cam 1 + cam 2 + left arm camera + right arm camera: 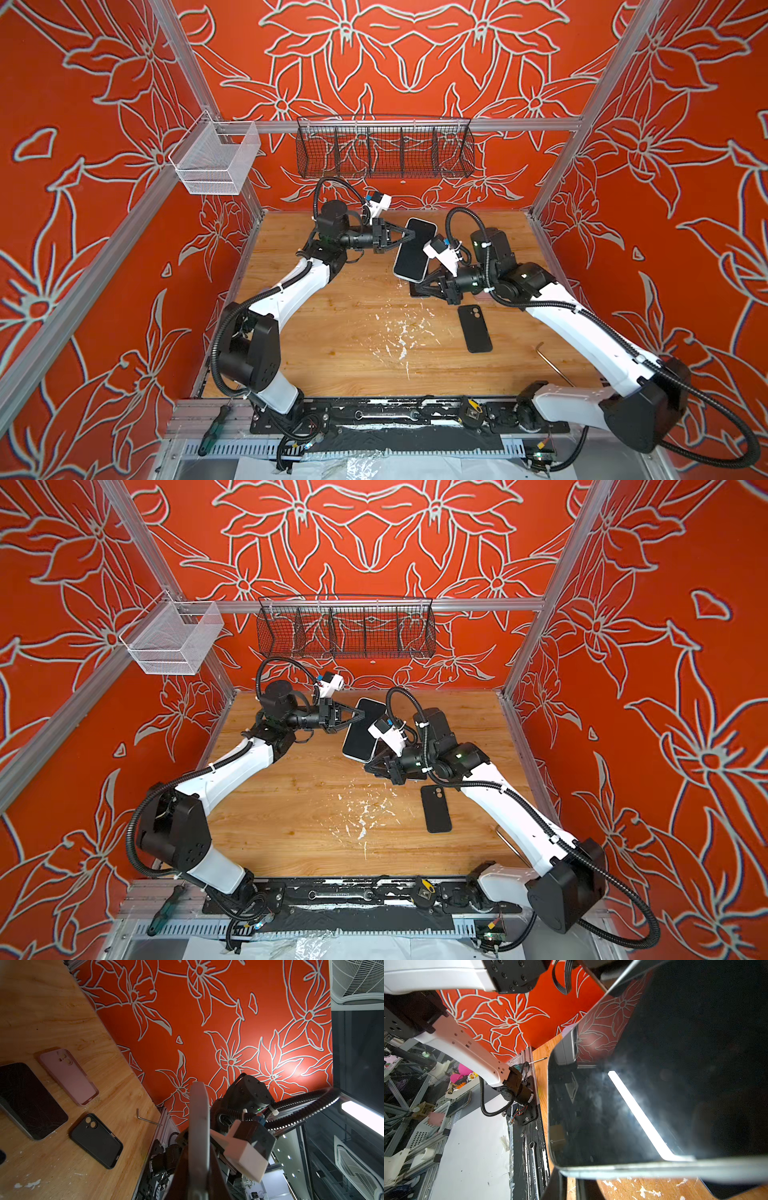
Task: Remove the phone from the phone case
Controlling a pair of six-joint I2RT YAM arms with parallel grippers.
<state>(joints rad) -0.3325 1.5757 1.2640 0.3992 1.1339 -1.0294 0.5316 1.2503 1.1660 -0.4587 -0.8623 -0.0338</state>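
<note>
Reaching inward | left claw (410, 237) pinches raised phone (409, 258) | right claw (417, 286) just beside, cannot tell

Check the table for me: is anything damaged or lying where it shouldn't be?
The dark phone lying flat on the table shows fine crack-like lines across its glass in the left wrist view. A loose hex key lies near the table's edge, and white flecks mark the wood.

Silver-edged phone (411, 249), dark screen up, raised and tilted, black case (475, 328) lying empty on tabletop (332, 345)
</note>
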